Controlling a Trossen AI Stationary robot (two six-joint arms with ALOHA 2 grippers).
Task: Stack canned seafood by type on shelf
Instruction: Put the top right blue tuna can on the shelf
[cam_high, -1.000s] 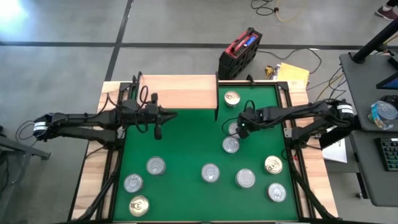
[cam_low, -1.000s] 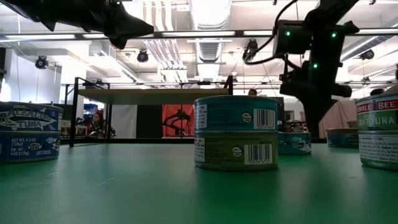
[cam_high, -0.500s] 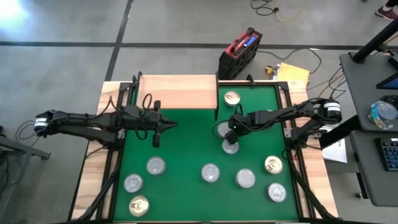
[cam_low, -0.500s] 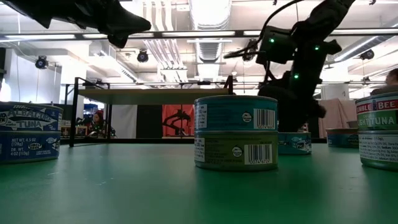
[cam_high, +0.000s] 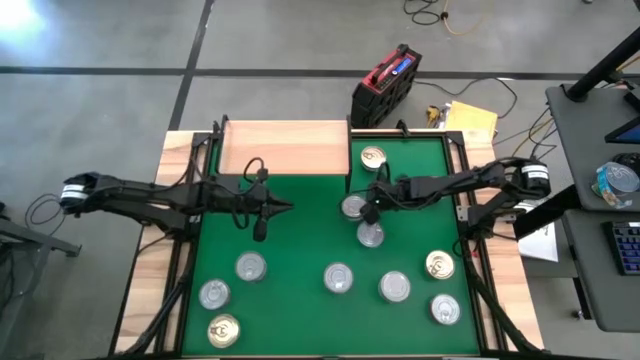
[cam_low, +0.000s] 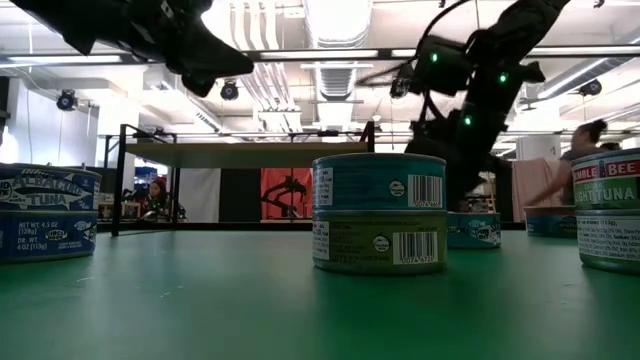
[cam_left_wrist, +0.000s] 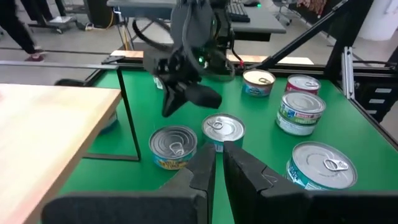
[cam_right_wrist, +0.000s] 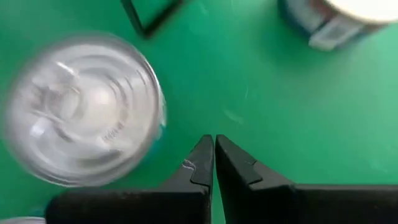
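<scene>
Several canned seafood tins lie flat on the green mat (cam_high: 300, 250). One gold-topped tin (cam_high: 372, 157) sits to the right of the shelf (cam_high: 285, 148), a light-wood board on black legs at the mat's far left. My right gripper (cam_high: 368, 212) is shut and slants down, its tips just right of a silver-topped tin (cam_right_wrist: 81, 109) with bare mat between; a second silver tin (cam_high: 371, 235) lies just nearer. My left gripper (cam_left_wrist: 219, 163) is shut and hovers above mid-mat (cam_high: 285, 208), pointing right toward those tins. A two-tin stack (cam_low: 378, 210) stands near the mat's middle.
More tins lie along the near part of the mat, at near left (cam_high: 223, 330) and near right (cam_high: 445, 309). A thin black shelf leg (cam_left_wrist: 130, 118) stands close to the right gripper. A red case (cam_high: 385, 85) lies on the floor beyond the table.
My right gripper has moved toward the table's left and tipped, pushing the silver tin on its left further that way. My left gripper has moved right and a little down over the mat. Both have stayed shut.
</scene>
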